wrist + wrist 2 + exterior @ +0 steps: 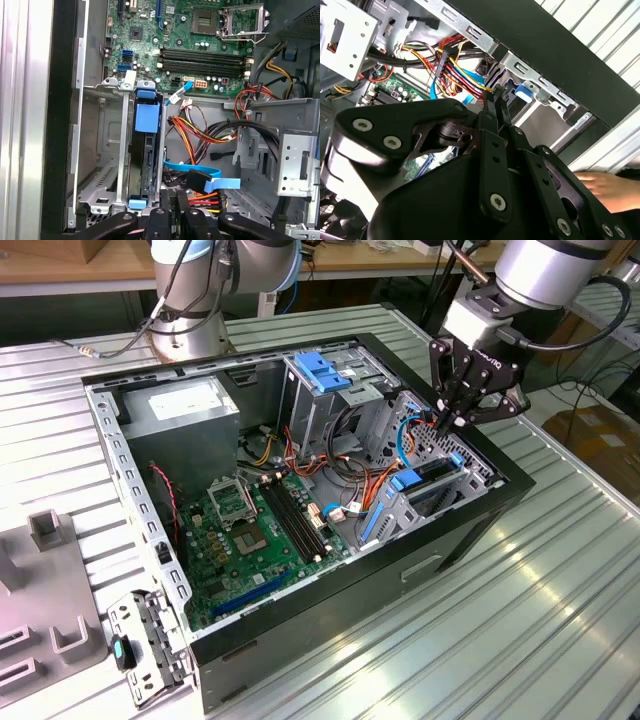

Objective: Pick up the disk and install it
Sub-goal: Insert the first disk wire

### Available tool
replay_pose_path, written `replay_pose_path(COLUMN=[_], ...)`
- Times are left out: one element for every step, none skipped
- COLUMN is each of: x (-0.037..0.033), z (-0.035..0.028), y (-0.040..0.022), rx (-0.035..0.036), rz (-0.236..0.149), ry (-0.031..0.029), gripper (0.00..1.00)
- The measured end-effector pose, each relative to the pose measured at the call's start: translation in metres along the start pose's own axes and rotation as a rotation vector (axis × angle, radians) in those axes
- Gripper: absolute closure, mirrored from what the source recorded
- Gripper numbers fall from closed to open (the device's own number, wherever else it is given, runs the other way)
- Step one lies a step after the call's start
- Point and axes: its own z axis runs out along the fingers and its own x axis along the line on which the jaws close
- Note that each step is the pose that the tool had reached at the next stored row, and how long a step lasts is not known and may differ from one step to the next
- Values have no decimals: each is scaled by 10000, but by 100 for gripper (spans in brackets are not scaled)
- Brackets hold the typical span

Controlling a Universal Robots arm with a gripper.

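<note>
Disk (146, 150) stood seated in drive bay (107, 150) of computer case (480, 530) | gripper (452, 420) hovered just above, fingers closed on a cable connector | installation judged essentially done; nothing left showed.

A worktable (560, 620) of ribbed, silvery metal slats is seen across most of the exterior view, and bright overhead light is reflected off its grooves in pale streaks. Behind it, along the top edge of that view, a wooden bench (90, 270) is set, with a brown cardboard box (95, 248) resting on it. At the exterior view's right, beyond the table's edge, a patch of grey floor (560, 390) is visible, and a second cardboard box (600, 435) is placed there. At the exterior view's left, a grey block with raised posts (45, 590) is laid on the slats. The whole scene is evenly and brightly lit.
</note>
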Motion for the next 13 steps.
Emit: replay_pose_path(x=[0, 0, 3, 11, 22, 39, 53, 76, 91, 107, 112, 113, 114], z=[2, 3, 4, 7, 9, 11, 13, 17, 20, 27, 32, 38, 43], y=[1, 1, 2, 3, 4, 6, 7, 10, 12, 17, 28, 43, 52], rx=[4, 5, 6, 7, 7, 7, 8, 8, 8, 8, 8, 9, 10], rz=[164, 247, 304, 313, 318, 325, 328, 331, 331, 335, 338, 334, 337], ry=[6, 10, 15, 13, 12, 12, 13, 11, 11, 10, 5, 3, 4], gripper=[84, 84, 84, 84, 84, 84, 84, 84, 84, 84, 84, 84, 84])
